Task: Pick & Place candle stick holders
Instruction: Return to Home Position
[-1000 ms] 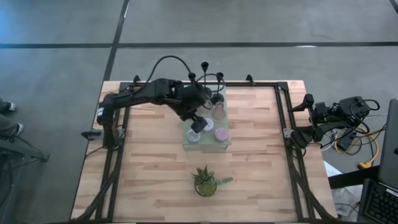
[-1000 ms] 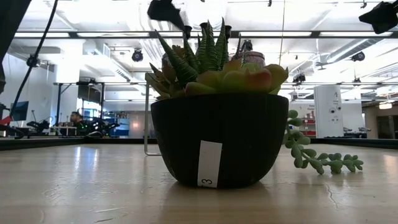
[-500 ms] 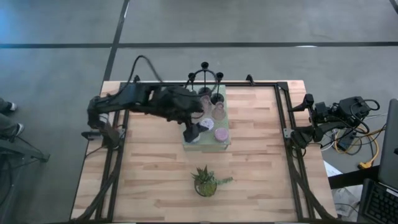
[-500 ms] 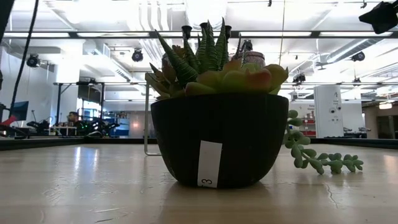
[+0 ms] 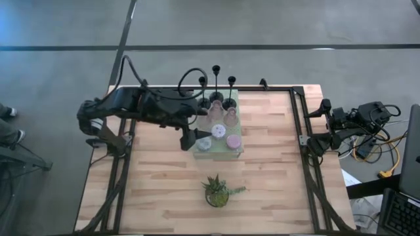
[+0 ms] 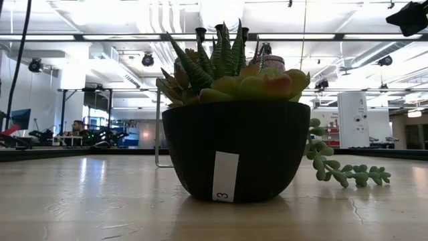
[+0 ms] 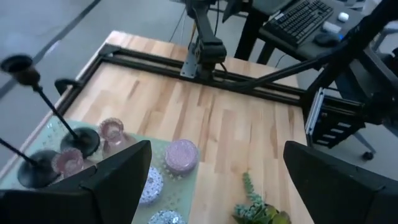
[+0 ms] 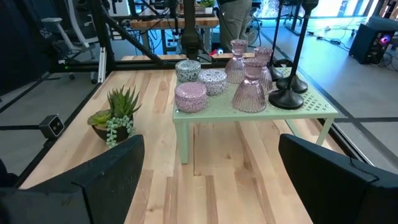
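In the low view the potted plant (image 6: pixel 234 157) fills the middle and hides the pale green shelf (image 8: pixel 261 114) and nearly every holder on it. Only the tips of the black candlesticks (image 6: pixel 200 31) and the top of one pinkish holder (image 6: pixel 270 62) clear the leaves, too little to tell its kind. The right arm (image 6: pixel 409 17) is clipped by the upper corner. In the left wrist view the left hand (image 7: pixel 216 155) has blurred fingers (image 7: pixel 118 180) running off the edge, and a pastel cup (image 7: pixel 165 217) is clipped. The right wrist view cuts off the candlestick tops.
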